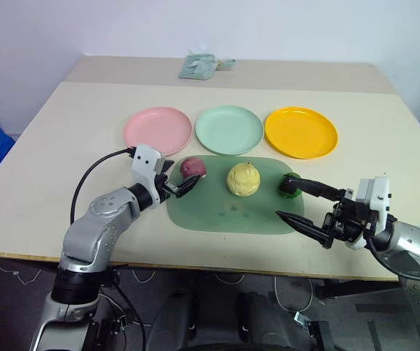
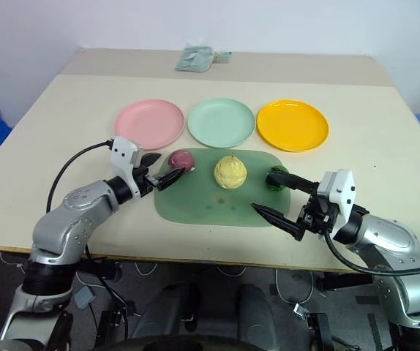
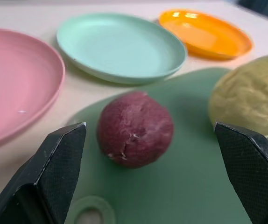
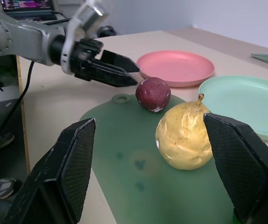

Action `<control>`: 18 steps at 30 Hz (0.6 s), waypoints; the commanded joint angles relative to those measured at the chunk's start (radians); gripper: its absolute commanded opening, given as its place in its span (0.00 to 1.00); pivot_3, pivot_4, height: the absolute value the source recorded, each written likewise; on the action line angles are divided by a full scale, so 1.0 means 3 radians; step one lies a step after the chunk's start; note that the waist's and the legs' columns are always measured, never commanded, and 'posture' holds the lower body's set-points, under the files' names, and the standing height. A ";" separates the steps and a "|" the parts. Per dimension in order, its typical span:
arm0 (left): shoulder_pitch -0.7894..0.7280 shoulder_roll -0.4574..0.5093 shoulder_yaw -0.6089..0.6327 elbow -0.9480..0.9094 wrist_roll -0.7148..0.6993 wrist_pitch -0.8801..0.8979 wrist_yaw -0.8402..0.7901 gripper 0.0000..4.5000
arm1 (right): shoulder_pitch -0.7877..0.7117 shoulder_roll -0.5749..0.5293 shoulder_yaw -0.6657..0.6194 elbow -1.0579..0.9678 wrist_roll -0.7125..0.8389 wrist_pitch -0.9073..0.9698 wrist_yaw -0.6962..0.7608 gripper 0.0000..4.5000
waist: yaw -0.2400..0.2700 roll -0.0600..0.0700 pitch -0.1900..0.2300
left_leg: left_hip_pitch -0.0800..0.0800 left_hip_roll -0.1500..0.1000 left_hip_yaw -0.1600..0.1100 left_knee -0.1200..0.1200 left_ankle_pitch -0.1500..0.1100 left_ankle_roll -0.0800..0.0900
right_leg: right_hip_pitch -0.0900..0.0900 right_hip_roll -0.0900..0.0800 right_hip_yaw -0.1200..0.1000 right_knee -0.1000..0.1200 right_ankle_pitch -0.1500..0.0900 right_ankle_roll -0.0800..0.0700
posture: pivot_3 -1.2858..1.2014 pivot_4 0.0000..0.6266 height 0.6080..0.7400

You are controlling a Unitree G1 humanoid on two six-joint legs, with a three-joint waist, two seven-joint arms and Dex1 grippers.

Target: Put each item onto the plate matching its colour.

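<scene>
Left end effector [image 1: 179,186]: fingers apart at full spread and holding nothing; in the head view it sits left of centre, at the left edge of the green mat [image 1: 228,212].
Purple-red egg-shaped lump [image 1: 192,167]: lies on the upper left corner of the mat, just up and right of the left end effector's tips; in the left wrist view it sits between the two black fingers, a little ahead of them and not yet touched.
Long axis: the lump is nearly round, so no clear axis to line up with.
Nearer arm: the left, by a wide margin; the right arm is across the mat.
Pink plate [image 1: 158,129]: upper left of the lump, just beyond the mat's edge, with nothing on it.
Right end effector [image 1: 300,204]: fingers apart and empty, at lower right of the frame; its upper finger reaches beside the dark green knobbly lump [image 1: 289,186] on the mat's right edge, and contact cannot be told.
Pale yellow pear-like fruit [image 1: 243,179]: centre of the mat, stem up, between the two arms and touched by neither.
Mint green plate [image 1: 229,129] and yellow-orange plate [image 1: 301,131]: side by side above the mat on the counter [image 1: 64,146], both bare.
Likely next move: a short advance of the left end effector, then closing on the lump.
</scene>
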 commanded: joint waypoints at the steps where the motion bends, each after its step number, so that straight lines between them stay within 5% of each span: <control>1: -0.0223 -0.0084 -0.0099 0.0157 0.0188 0.0032 0.0140 1.00 | -0.0045 0.0032 -0.0019 -0.0011 -0.0008 -0.0100 0.0002 0.83 | -0.0001 0.0000 0.0000 | 0.0000 0.0000 0.0000 0.0001 0.0000 0.0000 | 0.0001 0.0000 0.0000 0.0000 0.0000 0.0001 | 0.52 0.24 1.00; 5: -0.0370 -0.0203 -0.0133 0.0405 0.0304 0.0053 0.0231 1.00 | -0.0053 0.0045 0.0008 -0.0016 -0.0026 -0.0115 -0.0018 0.83 | -0.0002 -0.0001 0.0000 | 0.0000 0.0000 0.0000 0.0002 0.0000 0.0000 | 0.0002 0.0000 0.0000 -0.0001 0.0003 0.0005 | 0.52 0.24 1.00; 12: -0.0367 -0.0243 -0.0168 0.0515 0.0422 0.0018 0.0174 0.48 | -0.0054 0.0050 0.0034 -0.0053 -0.0041 -0.0104 -0.0066 0.84 | -0.0004 -0.0001 0.0000 | 0.0000 0.0000 0.0000 0.0002 0.0000 0.0000 | 0.0001 0.0000 0.0000 -0.0001 0.0005 0.0009 | 0.52 0.24 1.00; 18: -0.0476 -0.0469 0.0226 0.0554 0.0412 -0.0224 0.0488 0.46 | -0.0114 0.0047 0.0055 -0.0020 -0.0052 -0.0103 -0.0104 0.84 | -0.0001 -0.0001 0.0001 | 0.0000 0.0000 0.0000 0.0002 0.0000 0.0000 | 0.0001 -0.0002 0.0000 -0.0001 0.0002 0.0003 | 0.52 0.24 1.00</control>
